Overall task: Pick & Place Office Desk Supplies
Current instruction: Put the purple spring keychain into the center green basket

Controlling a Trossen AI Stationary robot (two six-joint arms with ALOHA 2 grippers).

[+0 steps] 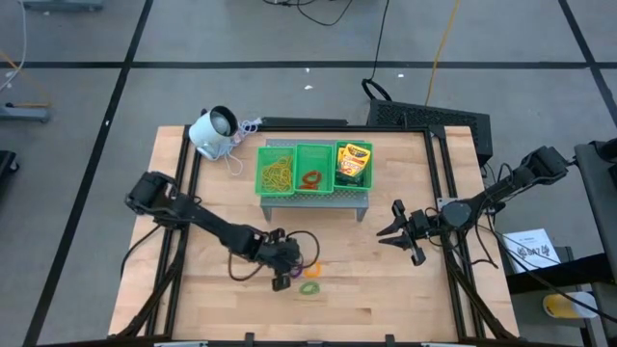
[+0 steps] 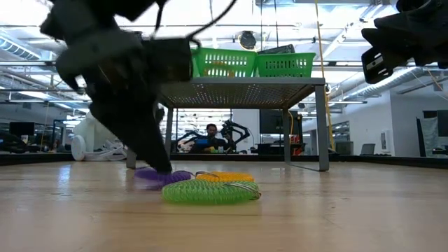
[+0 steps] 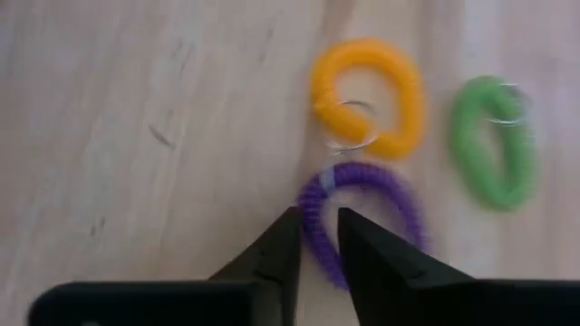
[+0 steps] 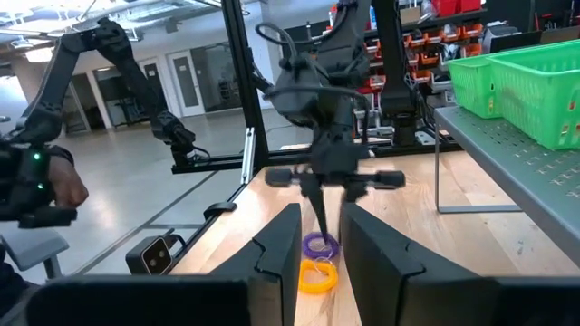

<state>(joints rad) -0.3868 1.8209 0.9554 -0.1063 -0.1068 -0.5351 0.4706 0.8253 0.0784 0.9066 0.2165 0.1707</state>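
Purple ring (image 3: 362, 213) on the table sits between the left gripper's open jaws (right gripper's (image 1: 403, 234) jaws apart).

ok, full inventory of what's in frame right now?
purple ring: 1, purple coil, on the table front of centre, its rim between the left fingers
orange ring: 1, orange, on the table touching the purple one
green ring: 1, green, on the table just beside them, apart
baskets: 3, green, side by side, on a grey metal stand at the back
rubber bands: a yellowish tangle, left basket
red ring: 1, middle basket
crayon boxes: yellow-green, right basket, count unclear
white device: 1, corded, back left
left end effector: down at the purple ring
right end effector: waiting over the table's right side
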